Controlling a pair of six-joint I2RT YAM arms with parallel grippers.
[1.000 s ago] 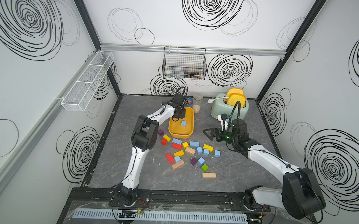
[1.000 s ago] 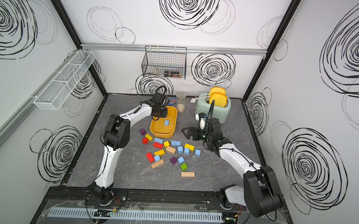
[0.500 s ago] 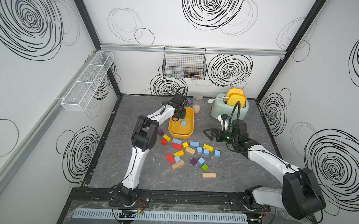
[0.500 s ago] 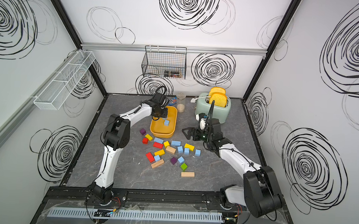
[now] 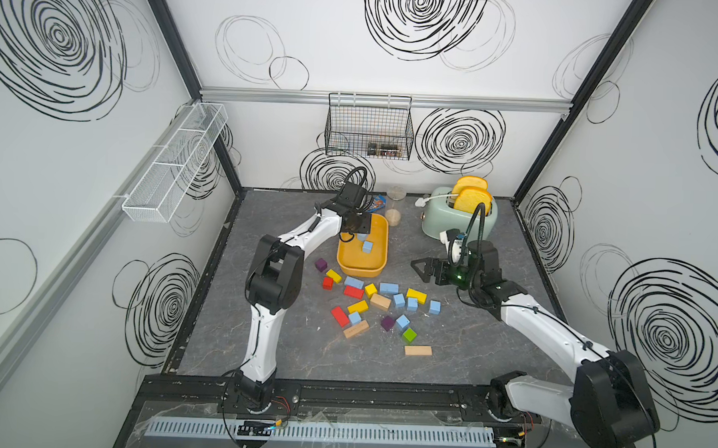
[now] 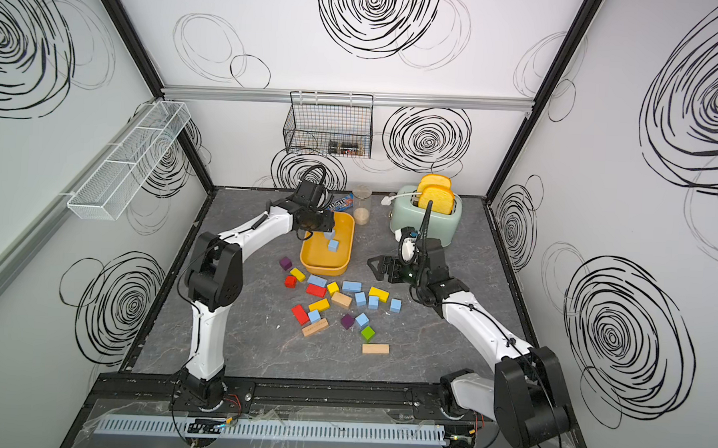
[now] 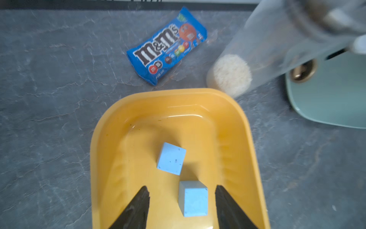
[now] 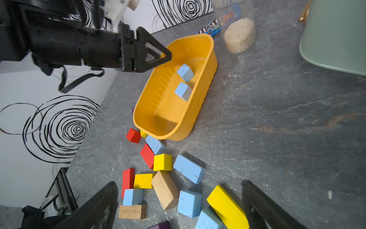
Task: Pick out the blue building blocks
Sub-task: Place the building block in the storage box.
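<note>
Two blue blocks (image 7: 171, 158) are lying in the tub (image 7: 111, 138), others waiting in the pile (image 5: 381, 301). Part-open, the left gripper (image 7: 181, 187) is hovering around one without gripping; the right gripper (image 8: 179, 183) is gaping empty. A crooked lift could flick that cube out.

Bright even overhead light, soft short shadows beside blue blocks (image 8: 189, 171), sheen on tray (image 7: 188, 111) wall, jar (image 7: 277, 39) and toaster (image 7: 326, 95) blurred in left wrist view, wide-angle bending in wrist views, top views sharp
</note>
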